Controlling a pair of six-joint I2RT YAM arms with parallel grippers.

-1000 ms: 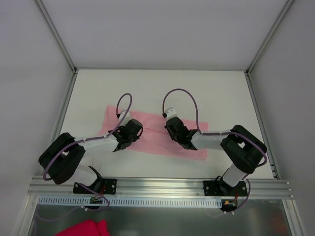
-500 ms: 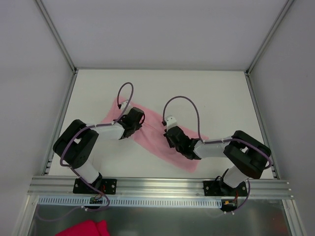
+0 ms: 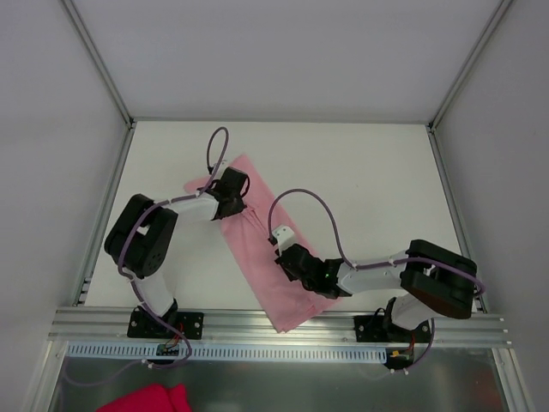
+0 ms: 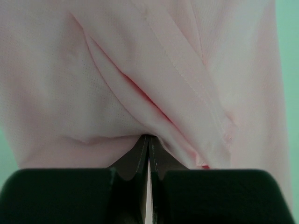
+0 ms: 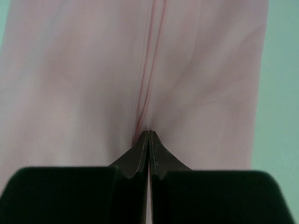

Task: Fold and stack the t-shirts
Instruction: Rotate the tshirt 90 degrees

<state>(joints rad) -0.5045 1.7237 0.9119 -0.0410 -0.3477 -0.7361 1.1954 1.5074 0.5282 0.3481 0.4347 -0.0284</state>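
Observation:
The pale pink t-shirt [image 3: 250, 251] lies as a long folded strip, running diagonally from the back left towards the front rail. My left gripper [image 3: 236, 184] is shut on the strip's far end. In the left wrist view its tips [image 4: 148, 137] pinch gathered folds of the t-shirt [image 4: 140, 70]. My right gripper [image 3: 286, 260] is shut on the strip lower down, about midway between its side edges. In the right wrist view its tips [image 5: 148, 133] meet on the t-shirt [image 5: 93, 84] where a seam line and creases converge.
The strip's near end reaches the aluminium rail [image 3: 446, 324] at the table's front edge. A deep magenta cloth [image 3: 146, 399] lies below the rail at the bottom left. White walls with metal posts [image 3: 103, 69] enclose the table on three sides.
The shirt has swung from lying across the table to a steep diagonal. My left gripper moved back with one end; my right gripper moved left and nearer with the other.

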